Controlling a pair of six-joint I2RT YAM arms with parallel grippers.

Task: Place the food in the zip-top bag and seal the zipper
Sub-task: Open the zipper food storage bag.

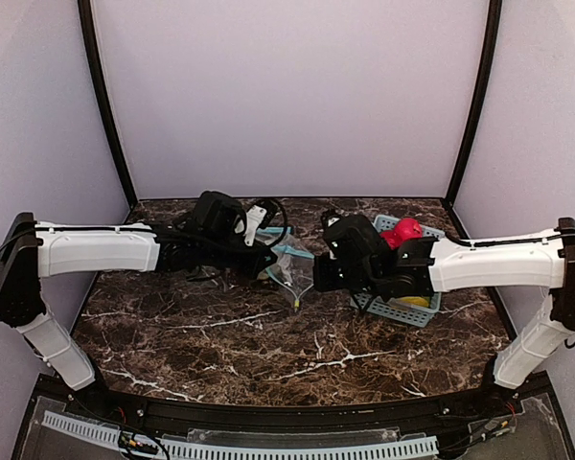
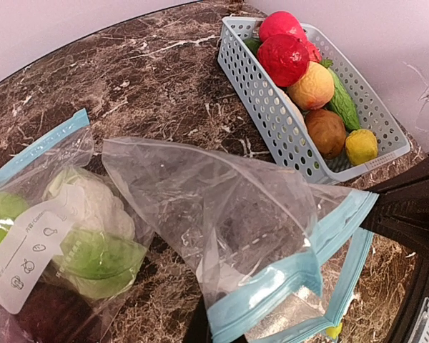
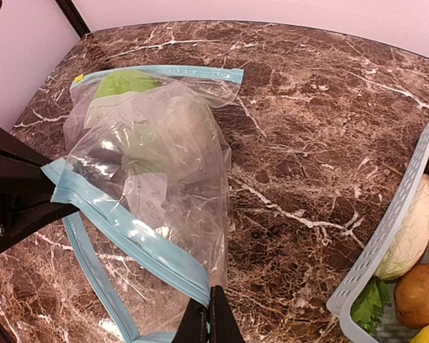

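Pinching the blue zipper strip (image 3: pixel 129 236) of the zip-top bag (image 2: pixel 222 207) at both ends: left claw (image 3: pixel 39 187) and right claw (image 3: pixel 209 314) each pressed together on it. Film judged thin, limp, slippery, so the stiffer strip is the handhold. Some food (image 2: pixel 93 254) is bagged on the worktop (image 1: pixel 268 355); the rest, light and glossy, sits in the basket (image 2: pixel 272 136)

basket (image 1: pixel 417 314): light-blue, slotted, deep | table (image 1: pixel 268 355): dark veined marble

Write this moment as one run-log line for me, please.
left fingers: shut on bag rim | right fingers: shut on bag rim | bag: zipper open, empty, some food in another bag | basket: holds more food
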